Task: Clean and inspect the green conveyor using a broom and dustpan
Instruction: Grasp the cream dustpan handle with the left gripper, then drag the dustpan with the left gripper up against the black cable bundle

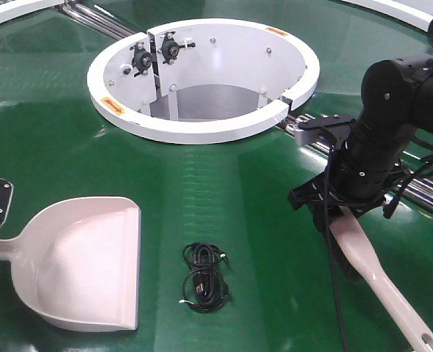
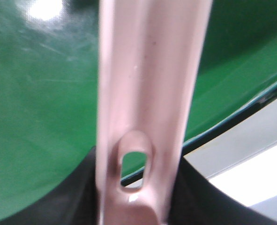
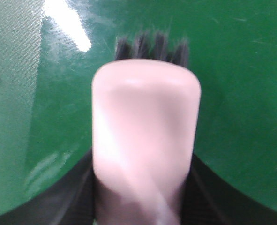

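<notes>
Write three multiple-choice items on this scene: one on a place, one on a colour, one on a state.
1. The black cable lies:
A. on the green conveyor, between the dustpan and the broom
B. in the dustpan
C. inside the white ring

2. The dustpan is:
A. blue
B. yellow
C. pale pink

3. The right hand is:
A. open above the conveyor
B. shut on the broom
C. shut on the cable

Key:
1. A: the front view shows the cable on bare conveyor between the two tools.
2. C: the scoop is plainly pale pink against the green.
3. B: the right wrist view shows the broom clamped between the dark fingers.
</notes>
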Motion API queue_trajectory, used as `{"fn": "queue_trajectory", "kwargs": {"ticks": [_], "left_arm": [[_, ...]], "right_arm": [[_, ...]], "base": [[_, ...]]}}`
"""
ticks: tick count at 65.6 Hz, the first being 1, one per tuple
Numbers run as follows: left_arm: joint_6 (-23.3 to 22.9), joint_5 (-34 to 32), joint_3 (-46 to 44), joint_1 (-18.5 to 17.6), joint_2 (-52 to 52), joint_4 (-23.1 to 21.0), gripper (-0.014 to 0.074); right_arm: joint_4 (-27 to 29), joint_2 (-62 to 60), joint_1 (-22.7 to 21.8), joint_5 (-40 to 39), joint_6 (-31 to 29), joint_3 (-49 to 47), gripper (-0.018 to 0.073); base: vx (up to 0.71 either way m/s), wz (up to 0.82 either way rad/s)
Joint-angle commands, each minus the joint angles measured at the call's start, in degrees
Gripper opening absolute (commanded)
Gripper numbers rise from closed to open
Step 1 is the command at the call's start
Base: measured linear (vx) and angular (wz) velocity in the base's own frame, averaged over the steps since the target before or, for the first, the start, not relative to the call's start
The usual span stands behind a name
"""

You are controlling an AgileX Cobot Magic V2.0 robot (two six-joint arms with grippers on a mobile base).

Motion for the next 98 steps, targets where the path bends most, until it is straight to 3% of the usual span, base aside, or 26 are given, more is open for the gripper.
{"fn": "queue_trajectory", "kwargs": {"ticks": [1,56,98], "left_arm": [[-0.47,1.65,-1.4,-1.56,-3.62,0.15,-0.0024],[-1.45,1.7,-1.47,-12.74,-3.62,-1.36,-0.0024],[-2.79,1.7,-1.47,-14.45,-3.49,-7.54,-0.0024]], "right_arm": [[-0.37,-2.88,-0.25,3.19,-0.29,-1.43,-0.0002],[-0.37,-2.88,-0.25,3.23,-0.29,-1.43,-0.0002],[-0.37,-2.88,-0.25,3.05,-0.29,-1.43,-0.0002]], "base": [[0.0,0.0],[0.0,0.0],[0.0,0.0]]}}
